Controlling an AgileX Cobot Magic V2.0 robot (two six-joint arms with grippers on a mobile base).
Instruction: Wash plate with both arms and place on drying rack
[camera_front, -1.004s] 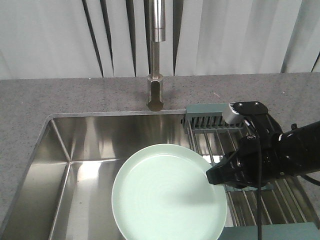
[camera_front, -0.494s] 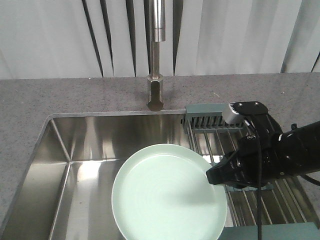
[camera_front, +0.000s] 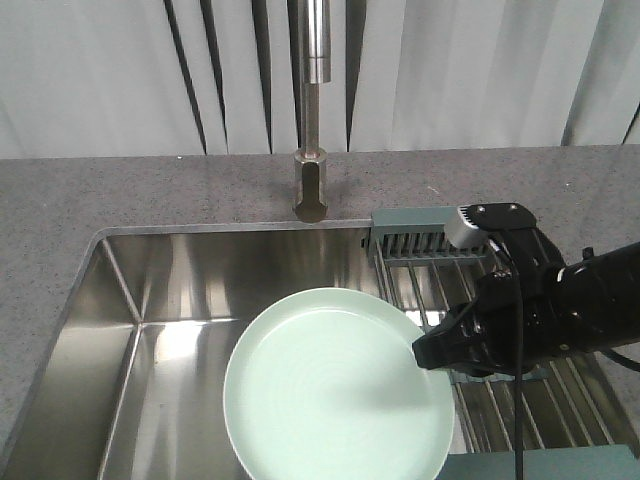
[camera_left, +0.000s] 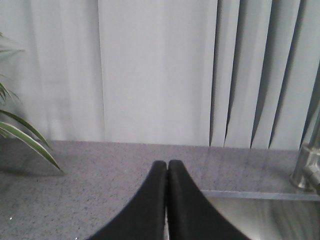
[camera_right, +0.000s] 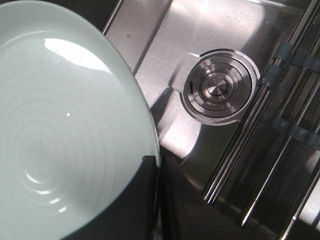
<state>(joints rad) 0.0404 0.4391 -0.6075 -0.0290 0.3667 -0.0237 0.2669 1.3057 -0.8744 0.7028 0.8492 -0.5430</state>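
We see the round pale mint-green plate (camera_front: 335, 385) over the stainless steel sink (camera_front: 170, 290), face up, its near edge running out of the bottom of the front view. The black right arm (camera_front: 545, 305) reaches in from the right, and the right arm's fingers (camera_front: 432, 352) meet the plate at its right rim. From the right wrist view, the right arm's fingers (camera_right: 175, 210) are clamped on that rim, one dark finger over the plate's inner face and the other beneath it. Below and beyond the plate lies the round ribbed steel drain (camera_right: 216, 91) in the sink floor.

The steel-wire drying rack with grey-green plastic end pieces (camera_front: 425, 243) spans the right side of the sink, under and behind the right arm; its rods (camera_right: 260, 125) run just beside the drain. The plate is not on the rack.

From the left wrist view, the left arm's fingers (camera_left: 152, 200) are pressed together with nothing between them, above the speckled grey stone desk (camera_left: 90, 170). Pale vertical blinds (camera_left: 150, 70) hang behind, and a green plant leaf (camera_left: 30, 142) enters at the left. The tall steel faucet (camera_front: 312, 100) stands at the sink's back edge.
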